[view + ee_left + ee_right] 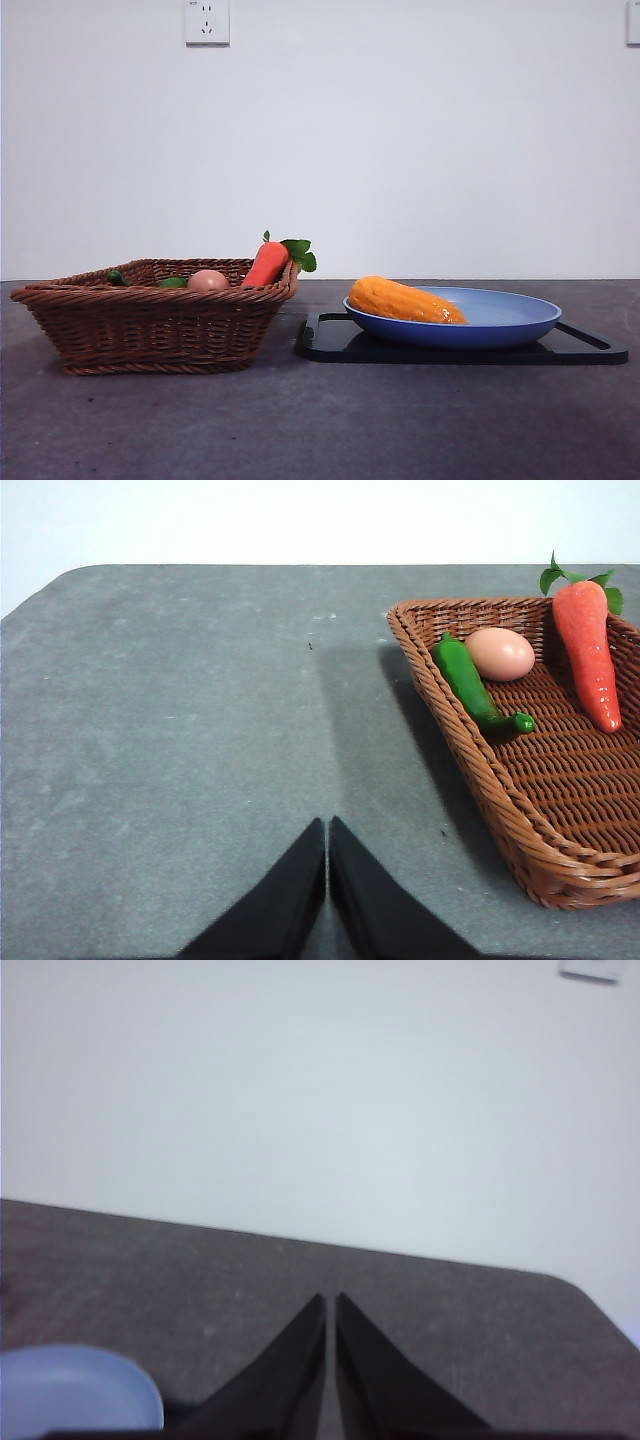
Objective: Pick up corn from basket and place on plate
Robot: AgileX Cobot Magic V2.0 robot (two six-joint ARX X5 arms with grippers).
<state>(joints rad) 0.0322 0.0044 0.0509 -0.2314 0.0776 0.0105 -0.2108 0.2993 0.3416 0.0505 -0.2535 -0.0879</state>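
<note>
The orange-yellow bumpy corn (405, 300) lies on its side in the light-blue plate (500, 322), at its left part. The dark-brown wicker basket (150, 325) stands to the left of the plate and holds no corn. My left gripper (327, 825) is shut with nothing in it, over bare table beside the basket (500, 780). My right gripper (330, 1300) is shut and empty too, away from the plate (70, 1390), of which only an edge shows. Neither arm appears in the front view.
In the basket lie an orange-red carrot (590, 650) with green leaves, a pinkish-orange egg (500, 652) and a green pepper (470, 680). The plate rests on a flat black tray (590, 350). A white wall stands behind the grey table.
</note>
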